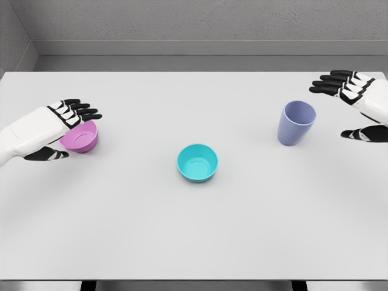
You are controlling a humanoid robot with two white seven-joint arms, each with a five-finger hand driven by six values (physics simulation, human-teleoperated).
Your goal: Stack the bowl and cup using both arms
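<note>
Head view, single frame. Three vessels stand upright on the white tabletop (194,242), all well apart from one another. The teal bowl (197,162) sits near the middle, mouth up, nothing inside it. The pink bowl (81,137) sits at the left, partly covered by my left robot hand (63,130): fingers (82,110) extended over the bowl's far rim, thumb (47,154) low on the near side, so the hand brackets the bowl without closing on it; I cannot tell whether any finger touches the rim. The lavender cup (296,122) stands at the right, its opening facing up. My right robot hand (354,109) is just beside the cup on its right, clear of it, fingers (330,83) stretched out above and behind the cup's level, thumb (362,133) spread below, so the hand is open and holds nothing. Both forearms enter from their own edges of the frame. Nothing is stacked: each bowl and the cup rests separately on the tabletop.
</note>
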